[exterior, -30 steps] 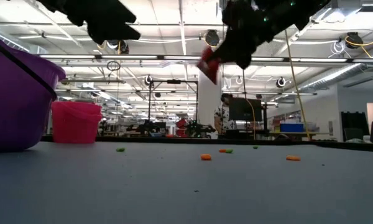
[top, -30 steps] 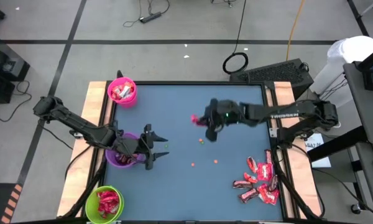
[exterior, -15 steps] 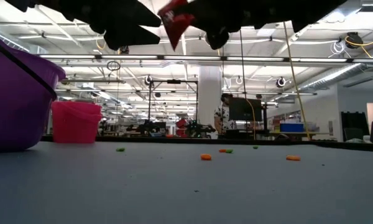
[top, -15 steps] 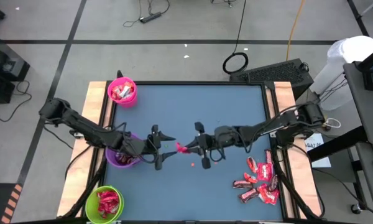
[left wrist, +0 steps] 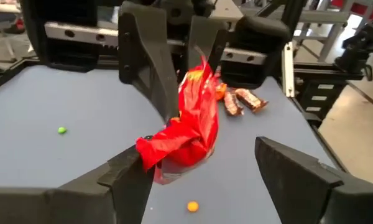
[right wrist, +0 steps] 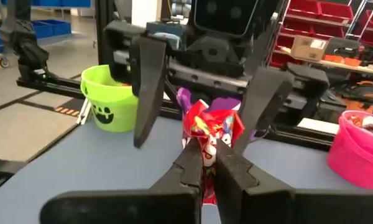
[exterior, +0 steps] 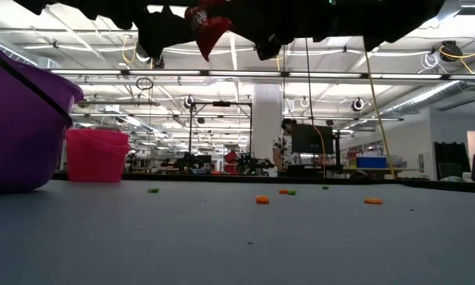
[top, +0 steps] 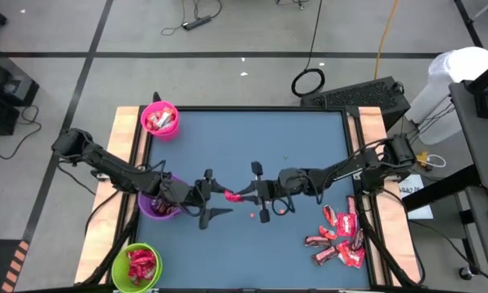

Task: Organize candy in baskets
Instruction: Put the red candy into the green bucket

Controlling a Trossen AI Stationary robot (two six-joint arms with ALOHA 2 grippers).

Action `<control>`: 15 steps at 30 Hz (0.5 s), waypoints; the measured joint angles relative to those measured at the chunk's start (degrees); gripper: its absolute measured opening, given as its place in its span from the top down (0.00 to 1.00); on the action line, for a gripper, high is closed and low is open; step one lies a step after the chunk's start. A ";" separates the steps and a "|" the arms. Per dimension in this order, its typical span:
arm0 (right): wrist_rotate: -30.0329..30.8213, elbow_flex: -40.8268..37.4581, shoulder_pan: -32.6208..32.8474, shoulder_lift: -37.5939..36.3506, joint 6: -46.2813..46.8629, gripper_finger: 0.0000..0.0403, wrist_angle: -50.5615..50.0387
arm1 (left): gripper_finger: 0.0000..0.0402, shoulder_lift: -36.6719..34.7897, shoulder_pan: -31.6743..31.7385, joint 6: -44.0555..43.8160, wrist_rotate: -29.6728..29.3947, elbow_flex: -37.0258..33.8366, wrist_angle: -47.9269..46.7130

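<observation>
My right gripper [top: 238, 195] is shut on one red-wrapped candy [top: 230, 195] above the table's middle. My left gripper [top: 218, 195] faces it, open, one finger on each side of the candy [left wrist: 186, 127]. Whether the finger [left wrist: 127, 177] touches the wrapper's crumpled corner, I cannot tell. The purple basket [top: 157, 207] stands just behind my left gripper. The pink basket [top: 159, 119] at the far left and the green basket [top: 135, 266] at the near left hold candy. A heap of candy [top: 338, 236] lies near the right edge. My right gripper pinches one end of the red wrapper [right wrist: 206, 142] between its two shut fingers. The fingers come level from the table's right side. The candy sticks out past the fingertips, crumpled and drooping a little, lifted clear of the table.
Tiny orange and green specks [top: 253, 216] lie loose on the blue table top [top: 309, 138] under and beside the grippers. Wooden side rails [top: 122, 146] run along the table's left and right edges. The far half of the table has free room.
My right gripper has swung toward the table's left and near side and risen a little. It has tipped level and carried the candy in between my left gripper's open fingers. My left gripper has edged toward the right gripper and stayed open.
</observation>
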 joint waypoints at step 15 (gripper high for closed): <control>0.28 0.02 -0.26 -0.02 5.00 0.92 2.45 | 0.67 0.00 2.22 0.27 -1.13 0.00 -0.19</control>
